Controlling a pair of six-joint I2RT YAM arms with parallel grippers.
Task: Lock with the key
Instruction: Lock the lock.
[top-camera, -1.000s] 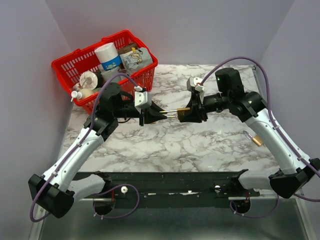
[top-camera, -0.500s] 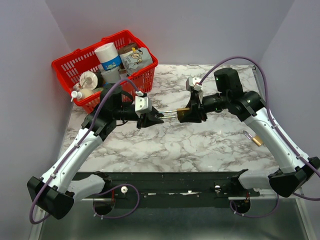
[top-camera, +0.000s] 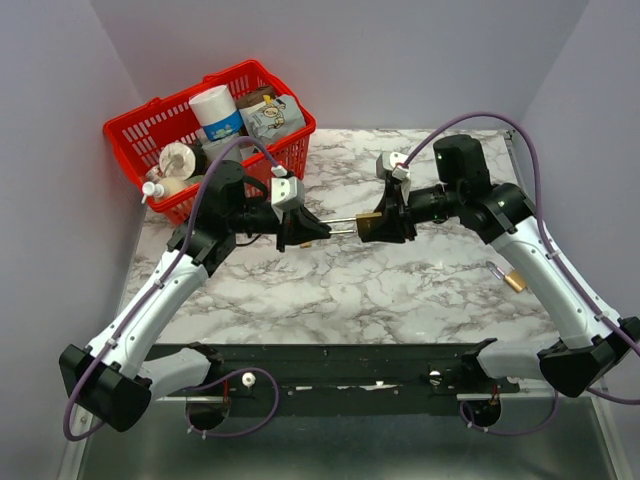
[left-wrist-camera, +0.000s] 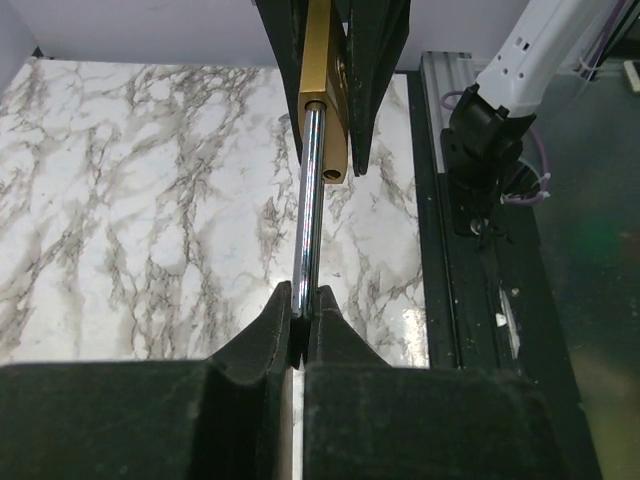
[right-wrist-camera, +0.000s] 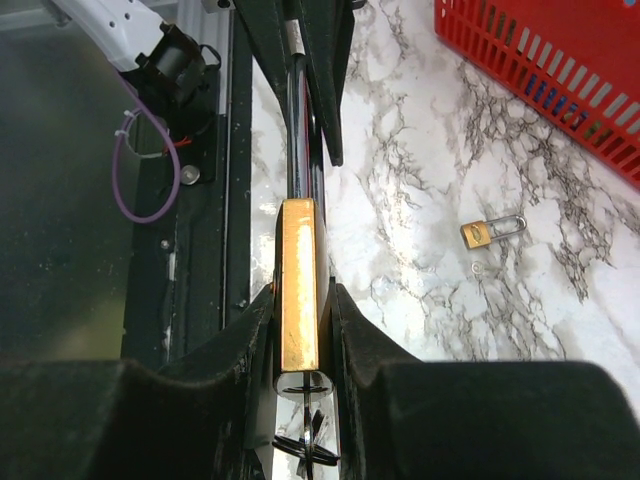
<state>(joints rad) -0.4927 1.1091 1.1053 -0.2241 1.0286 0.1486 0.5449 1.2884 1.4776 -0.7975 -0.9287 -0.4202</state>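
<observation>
The rectangular brass padlock body (top-camera: 367, 226) is held in the air above the white marble-patterned tabletop (top-camera: 380, 295), between the two arms. It is clamped by its flat sides in the right gripper (right-wrist-camera: 300, 292), whose jaws are closed only as far as the body's thickness. Its chrome steel shackle (left-wrist-camera: 307, 200) is extended toward the left gripper (left-wrist-camera: 303, 308), whose jaws are pinched almost fully together on the shackle's far end. A second, small brass padlock (right-wrist-camera: 490, 232) is seen lying on the tabletop, well apart. A red plastic basket (top-camera: 128, 140) filled with packages is set at the far left corner.
</observation>
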